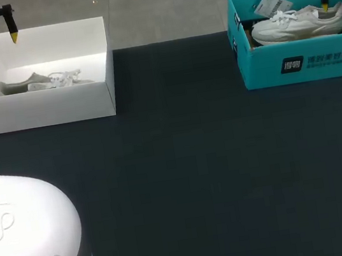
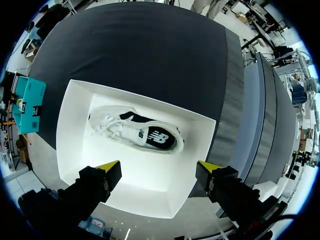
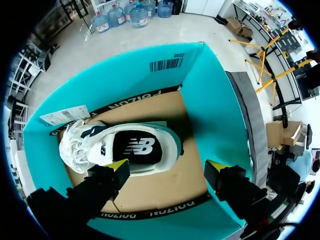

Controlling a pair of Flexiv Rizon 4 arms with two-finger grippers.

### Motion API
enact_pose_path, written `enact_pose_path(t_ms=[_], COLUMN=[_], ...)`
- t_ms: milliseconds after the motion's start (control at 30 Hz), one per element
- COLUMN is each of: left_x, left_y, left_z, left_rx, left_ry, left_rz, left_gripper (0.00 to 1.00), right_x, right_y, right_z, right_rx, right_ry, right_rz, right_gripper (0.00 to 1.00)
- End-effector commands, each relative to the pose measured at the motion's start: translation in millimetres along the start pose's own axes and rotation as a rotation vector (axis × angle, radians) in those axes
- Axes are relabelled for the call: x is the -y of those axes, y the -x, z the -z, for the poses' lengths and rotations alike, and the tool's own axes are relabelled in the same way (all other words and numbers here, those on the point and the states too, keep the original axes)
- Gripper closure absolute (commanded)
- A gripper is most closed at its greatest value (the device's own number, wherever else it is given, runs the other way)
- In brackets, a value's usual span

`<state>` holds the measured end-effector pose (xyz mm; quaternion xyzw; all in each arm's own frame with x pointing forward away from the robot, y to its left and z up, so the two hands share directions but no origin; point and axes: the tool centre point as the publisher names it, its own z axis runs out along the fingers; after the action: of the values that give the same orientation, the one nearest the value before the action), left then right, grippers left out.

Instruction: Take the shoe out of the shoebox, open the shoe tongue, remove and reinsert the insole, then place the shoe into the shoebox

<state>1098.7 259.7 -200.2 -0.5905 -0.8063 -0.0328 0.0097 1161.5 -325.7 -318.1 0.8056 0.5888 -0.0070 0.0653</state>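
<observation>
A white shoe (image 1: pixel 300 23) sits on its sole in the teal shoebox (image 1: pixel 302 57) at the far right. My right gripper (image 3: pixel 167 168) hangs open above that box, one yellow fingertip (image 3: pixel 116 165) over the shoe (image 3: pixel 120 147) and its dark insole, the other over the cardboard floor. Another white shoe (image 1: pixel 41 81) lies in the white shoebox (image 1: pixel 45 105) at the far left. My left gripper (image 2: pixel 159 167) hovers open over the white box (image 2: pixel 70 150), with its shoe (image 2: pixel 137 132) ahead of the fingers. Nothing is held.
The dark table (image 1: pixel 186 184) stretches between the two boxes. A paper tag (image 1: pixel 268 4) leans inside the teal box by the shoe's toe. Both boxes sit near the table's far edge.
</observation>
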Motion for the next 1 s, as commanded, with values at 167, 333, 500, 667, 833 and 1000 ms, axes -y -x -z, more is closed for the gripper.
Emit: enact_pose_path(t_ms=[167,333,500,667,833,1000], left_x=[0.2,0.2,0.2,0.2,0.2,0.2], left_y=[-0.2,-0.2,-0.2,-0.2,-0.2,-0.2], left_z=[0.1,0.1,0.1,0.1,0.1,0.1], left_rx=[-0.001,-0.001,-0.001,-0.001,-0.001,-0.001], left_ry=[0.001,0.001,0.001,0.001,0.001,0.001], left_rz=[-0.001,-0.001,-0.001,-0.001,-0.001,-0.001], left_gripper=[0.00,0.00,0.00,0.00,0.00,0.00], right_x=[-18.7,-24.4,-22.5,-21.1,-18.8,-16.8], right_y=[6.0,4.7,3.8,6.0,6.9,8.3], right_z=[-21.1,-33.2,-48.1,-62.6,-73.0,-81.3], right_rx=[0.013,0.019,0.018,0.017,0.019,0.024], right_ry=[-0.085,-0.091,-0.115,-0.137,-0.156,-0.180], right_rz=[0.000,0.012,0.014,0.002,-0.004,-0.004], right_gripper=[0.00,0.00,0.00,0.00,0.00,0.24])
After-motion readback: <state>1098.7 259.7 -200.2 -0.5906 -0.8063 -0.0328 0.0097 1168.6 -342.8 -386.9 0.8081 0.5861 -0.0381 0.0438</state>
